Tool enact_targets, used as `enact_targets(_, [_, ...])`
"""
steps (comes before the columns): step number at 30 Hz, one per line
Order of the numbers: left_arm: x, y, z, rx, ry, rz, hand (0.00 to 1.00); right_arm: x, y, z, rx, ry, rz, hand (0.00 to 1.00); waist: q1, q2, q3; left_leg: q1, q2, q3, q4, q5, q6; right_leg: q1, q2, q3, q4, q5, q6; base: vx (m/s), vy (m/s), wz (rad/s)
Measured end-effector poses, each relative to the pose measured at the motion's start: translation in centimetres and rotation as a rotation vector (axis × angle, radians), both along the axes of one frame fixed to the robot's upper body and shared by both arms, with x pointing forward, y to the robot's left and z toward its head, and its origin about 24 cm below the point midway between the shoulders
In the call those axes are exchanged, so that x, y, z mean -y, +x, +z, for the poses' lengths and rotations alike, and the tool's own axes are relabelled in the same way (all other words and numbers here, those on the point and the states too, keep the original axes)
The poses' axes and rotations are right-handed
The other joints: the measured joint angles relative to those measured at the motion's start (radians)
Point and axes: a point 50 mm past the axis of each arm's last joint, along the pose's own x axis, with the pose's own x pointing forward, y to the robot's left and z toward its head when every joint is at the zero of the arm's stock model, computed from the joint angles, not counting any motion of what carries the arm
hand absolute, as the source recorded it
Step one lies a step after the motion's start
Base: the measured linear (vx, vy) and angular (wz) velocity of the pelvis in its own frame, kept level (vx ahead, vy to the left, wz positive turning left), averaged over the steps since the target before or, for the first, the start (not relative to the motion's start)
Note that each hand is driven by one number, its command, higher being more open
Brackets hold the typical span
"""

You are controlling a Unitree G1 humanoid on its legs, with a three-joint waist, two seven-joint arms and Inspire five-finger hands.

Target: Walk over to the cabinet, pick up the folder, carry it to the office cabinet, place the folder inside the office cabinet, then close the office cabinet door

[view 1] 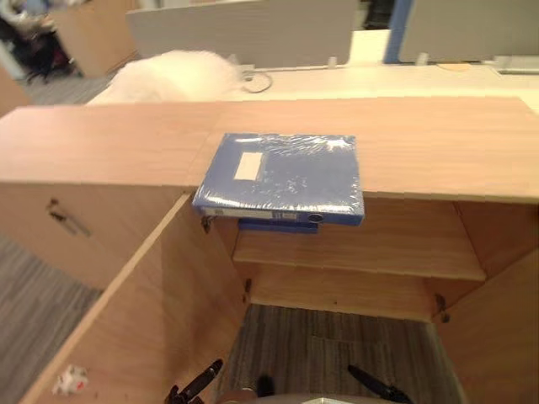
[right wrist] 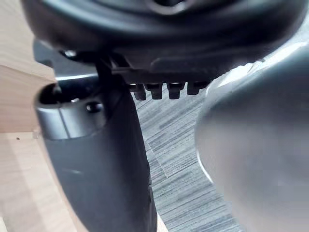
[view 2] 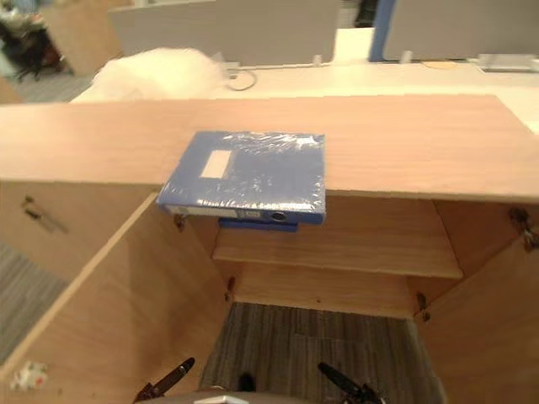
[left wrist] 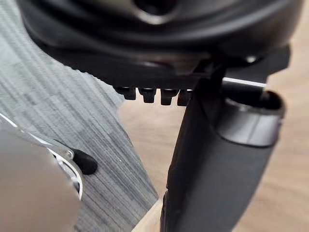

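Note:
A blue folder (view 1: 282,177) wrapped in shiny film lies flat on the wooden cabinet top (view 1: 438,143), its spine just past the front edge. A darker blue piece (view 1: 278,225) shows right under it. Below, both doors stand open, showing an inner shelf (view 1: 362,244) with that darker blue piece on it. My left hand (view 1: 199,380) and right hand (view 1: 376,385) hang low in front of the opening, far below the folder. Each has straight fingers and holds nothing. In the wrist views the left thumb (left wrist: 212,164) and right thumb (right wrist: 106,159) hang over grey carpet beside wood panels.
The open left door (view 1: 143,320) and right door (view 1: 497,337) flank the space I stand in. A neighbouring cabinet front with a handle (view 1: 67,219) is at the left. Behind the cabinet lie a white fluffy heap (view 1: 181,71) and grey desk dividers (view 1: 244,29).

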Motion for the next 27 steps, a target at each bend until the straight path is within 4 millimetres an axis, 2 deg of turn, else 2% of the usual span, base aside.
enact_targets(1, [0.2,0.0,0.0,0.005,-0.009,-0.012,1.00,-0.1,0.6,0.1,0.011,-0.007,0.032,1.00,-0.016,0.007,-0.003,0.012,0.001,0.008,-0.030,-0.004,-0.001,-0.023,0.005,-0.069,-0.023,-0.033,0.009,0.01,0.065,-0.41])
enact_targets(2, [0.3,0.2,0.0,0.014,-0.014,-0.020,1.00,-0.1,0.8,0.1,0.014,-0.008,0.041,1.00,-0.023,0.007,-0.003,0.015,0.003,0.006,-0.044,-0.003,-0.002,-0.030,0.017,-0.099,-0.048,-0.051,0.016,0.00,0.010,-0.38])
enact_targets(3, [0.4,0.5,0.0,0.030,-0.026,-0.022,1.00,-0.3,0.8,0.1,0.010,-0.009,0.063,1.00,-0.030,0.009,-0.004,0.020,0.007,-0.003,-0.068,0.001,-0.009,-0.030,0.054,-0.142,-0.132,-0.073,0.021,0.02,-0.059,-0.27])
enact_targets(4, [0.1,0.7,0.1,0.049,-0.036,-0.025,1.00,-0.4,0.6,0.0,0.002,-0.006,0.063,1.00,-0.033,0.001,-0.009,0.033,0.004,-0.039,-0.096,0.007,-0.019,0.008,0.070,-0.192,-0.226,-0.076,0.004,0.06,-0.114,-0.27])
enact_targets(5, [0.1,1.0,0.2,0.065,-0.048,-0.022,1.00,-0.5,0.3,-0.1,-0.005,0.000,0.059,1.00,-0.034,-0.007,-0.005,0.046,0.002,-0.061,-0.113,0.018,-0.036,0.048,0.076,-0.209,-0.297,-0.078,0.003,0.08,-0.176,-0.28])
enact_targets(6, [-0.1,1.6,0.3,0.089,-0.058,0.003,1.00,-0.8,0.1,-0.2,-0.011,0.010,0.055,1.00,-0.029,-0.018,0.000,0.050,0.006,-0.073,-0.127,0.038,-0.048,0.082,0.085,-0.217,-0.376,-0.086,0.024,0.07,-0.188,-0.17])
enact_targets(7, [0.1,1.8,0.3,0.099,-0.068,0.020,1.00,-0.8,0.2,-0.1,-0.008,0.011,0.052,1.00,-0.033,-0.012,0.003,0.050,0.016,-0.087,-0.127,0.047,-0.047,0.088,0.097,-0.224,-0.388,-0.080,0.021,0.05,-0.230,-0.04])
enact_targets(9, [0.1,2.7,0.6,0.149,-0.084,0.051,1.00,-0.6,-0.1,-0.1,-0.015,0.005,0.055,1.00,-0.043,-0.017,0.002,0.053,0.028,-0.112,-0.124,0.063,-0.044,0.108,0.117,-0.243,-0.406,-0.081,0.012,0.06,-0.201,0.25])
enact_targets(12, [0.8,5.3,1.8,0.286,-0.113,-0.005,1.00,-0.2,-1.0,-0.2,-0.041,-0.004,0.064,1.00,-0.040,-0.025,-0.003,0.055,0.052,-0.150,-0.122,0.065,-0.056,0.145,0.150,-0.276,-0.441,-0.076,-0.002,0.10,-0.210,0.27])
enact_targets(14, [1.2,7.0,2.8,0.376,-0.121,-0.058,1.00,-0.3,-0.9,-0.2,-0.042,-0.009,0.105,1.00,-0.040,-0.034,-0.004,0.053,0.067,-0.155,-0.122,0.062,-0.064,0.146,0.168,-0.273,-0.452,-0.071,-0.010,0.08,-0.152,-0.03])
enact_targets(16, [1.6,7.9,3.4,0.423,-0.125,-0.093,1.00,-0.5,-0.8,-0.2,-0.043,-0.007,0.132,1.00,-0.041,-0.039,-0.008,0.054,0.072,-0.156,-0.122,0.060,-0.068,0.152,0.174,-0.269,-0.468,-0.066,-0.019,0.05,-0.069,-0.08])
enact_targets(21, [2.0,9.0,4.9,0.515,-0.103,-0.167,1.00,-0.4,-0.6,-0.2,-0.048,-0.022,0.183,1.00,-0.041,-0.042,-0.010,0.054,0.074,-0.159,-0.122,0.059,-0.068,0.155,0.175,-0.264,-0.477,-0.062,-0.025,0.01,-0.017,-0.03])
enact_targets(27, [1.1,7.9,6.2,0.519,0.036,-0.326,1.00,-0.3,-0.4,-0.1,-0.049,-0.026,0.234,1.00,-0.038,-0.036,-0.013,0.044,0.073,-0.182,-0.126,0.060,-0.068,0.155,0.176,-0.281,-0.478,-0.061,-0.027,-0.04,-0.012,0.09])
